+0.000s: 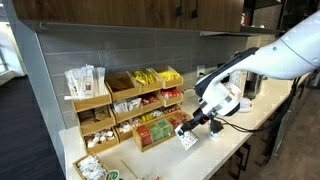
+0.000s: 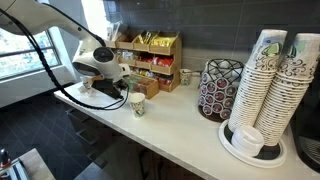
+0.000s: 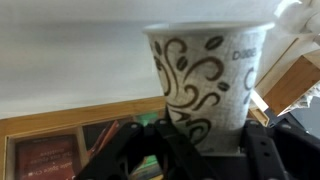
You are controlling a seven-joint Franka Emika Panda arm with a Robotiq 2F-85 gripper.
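A white paper cup with brown swirls (image 3: 205, 70) is held tilted between my gripper's black fingers (image 3: 205, 140) and fills the wrist view. In both exterior views the cup (image 1: 187, 140) (image 2: 137, 105) is held above the white counter (image 2: 180, 125), in front of the wooden organizer. My gripper (image 1: 193, 127) (image 2: 120, 96) reaches it from the side, and its fingers appear closed against the cup's lower sides. The cup's base is hidden behind the fingers in the wrist view.
A wooden organizer (image 1: 130, 105) (image 2: 150, 55) of tea bags and snack packets stands against the wall behind the cup. A wire pod holder (image 2: 217, 88) and tall stacks of paper cups (image 2: 270, 80) stand further along the counter. A wooden tray (image 1: 95, 165) lies near the counter end.
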